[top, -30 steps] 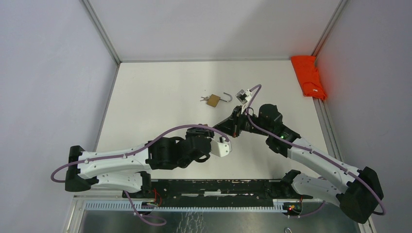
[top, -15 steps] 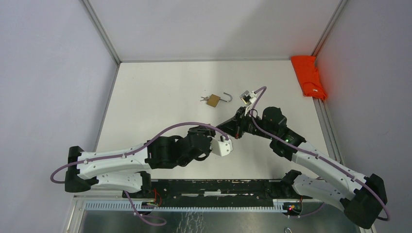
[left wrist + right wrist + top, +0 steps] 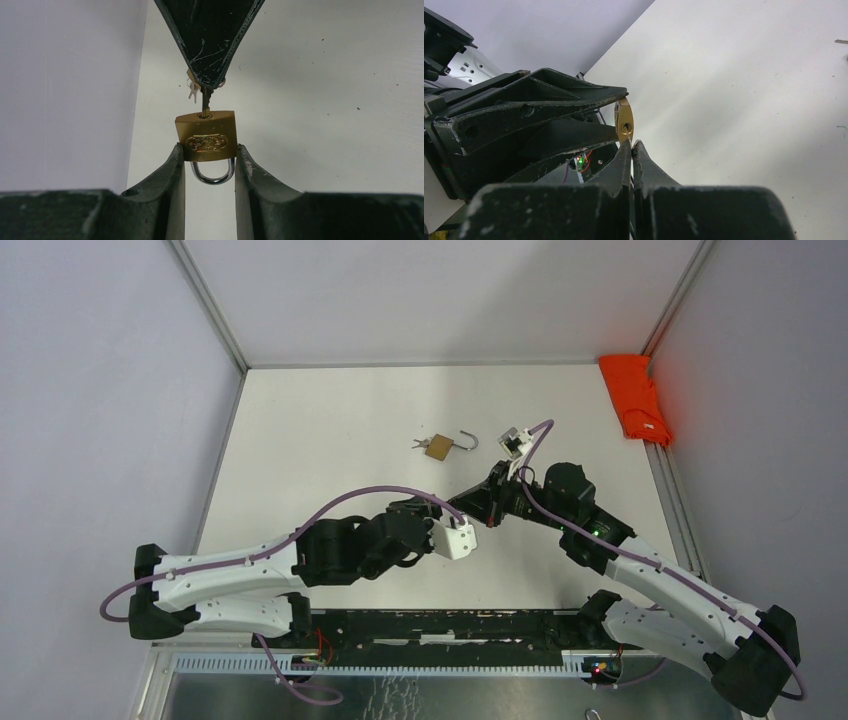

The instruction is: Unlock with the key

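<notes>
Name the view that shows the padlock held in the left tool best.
Left wrist view: the padlock faces the camera, clamped in the left tool, shackle closed, key in its keyhole. The right wrist view shows only its keyhole end, edge-on. In the top view it cannot be made out between the arms.

**Two padlocks, several keys**

One padlock (image 3: 205,136) sits between the fingers of the left end effector (image 3: 209,148). A key (image 3: 205,103) in the right end effector (image 3: 631,145) sticks in its far end. Behind them, a second padlock (image 3: 437,447) lies on the desk (image 3: 320,430). A cloth (image 3: 635,398) lies far right.
</notes>
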